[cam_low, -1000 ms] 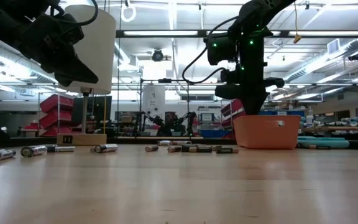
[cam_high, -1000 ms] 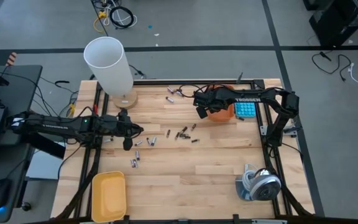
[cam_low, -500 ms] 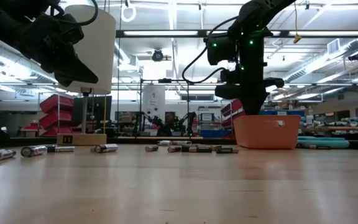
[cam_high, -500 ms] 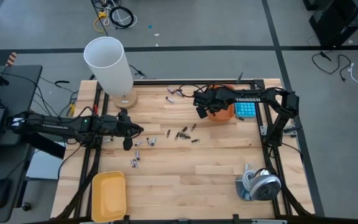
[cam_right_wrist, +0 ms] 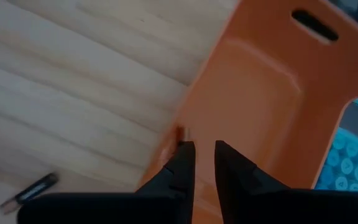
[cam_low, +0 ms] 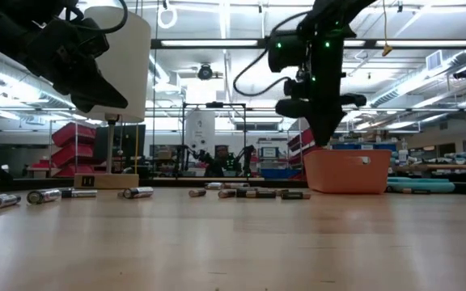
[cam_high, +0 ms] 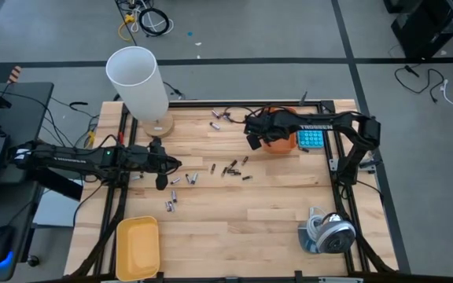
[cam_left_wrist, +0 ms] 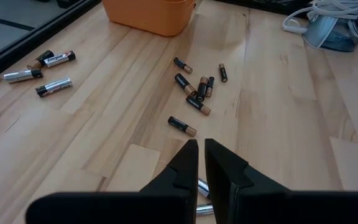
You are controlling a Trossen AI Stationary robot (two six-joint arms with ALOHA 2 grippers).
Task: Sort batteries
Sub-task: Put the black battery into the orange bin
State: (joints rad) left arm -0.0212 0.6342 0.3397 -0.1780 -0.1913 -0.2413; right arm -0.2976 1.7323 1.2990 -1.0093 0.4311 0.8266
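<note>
The right hand (cam_high: 253,140) hovers at the near rim of the orange plastic bin (cam_high: 278,142), which sits toward two o'clock on the pale wooden tabletop (cam_high: 234,212). Its two dark fingers (cam_right_wrist: 180,163) stand slightly parted, with nothing visible between them. At the bin's three o'clock side lies a blue calculator (cam_high: 311,139).

The left hand (cam_high: 160,181) hangs above the boards toward nine o'clock, its fingers (cam_left_wrist: 188,163) nearly together and empty.

The small cylindrical batteries (cam_high: 231,168), some silvery and some dark with copper ends, lie scattered loose on the wood: a cluster at the centre, a few toward twelve o'clock near the tall white cylinder (cam_high: 138,80), three just beside the left hand, and three more toward seven o'clock. A yellow shallow tray (cam_high: 137,247) rests at the seven o'clock corner, close to the nearest of them.
</note>
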